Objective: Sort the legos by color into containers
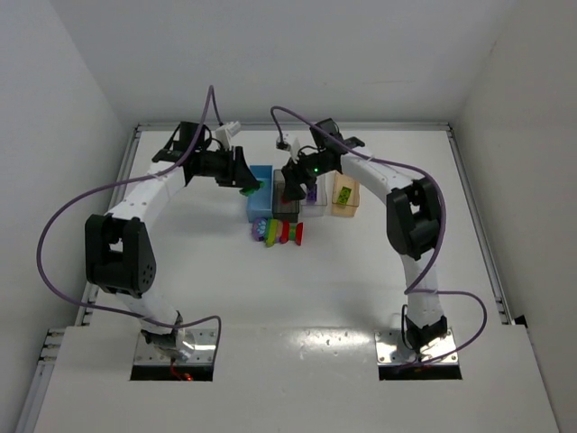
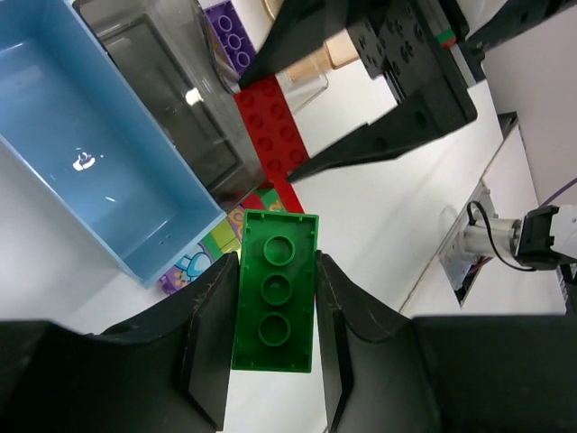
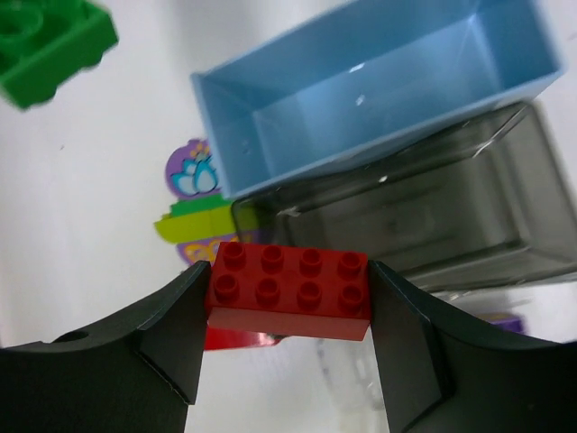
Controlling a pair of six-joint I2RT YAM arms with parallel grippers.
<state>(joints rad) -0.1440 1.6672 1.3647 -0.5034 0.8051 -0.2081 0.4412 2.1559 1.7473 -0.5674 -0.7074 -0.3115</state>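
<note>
Showing: green brick (image 2: 274,293) three hollow tubes, red brick (image 3: 288,290) eight studs.

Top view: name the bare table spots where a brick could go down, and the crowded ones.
Free: the table between the lego pile and the near edge. Crowded: the row from blue bin to orange bin, and the pile beside it.

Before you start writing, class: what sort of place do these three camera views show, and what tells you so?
Most likely a robotics lab test cell: a left arm and right arm bolted to a white table, plain white walls around it, and toy bricks beside small bins.
</note>
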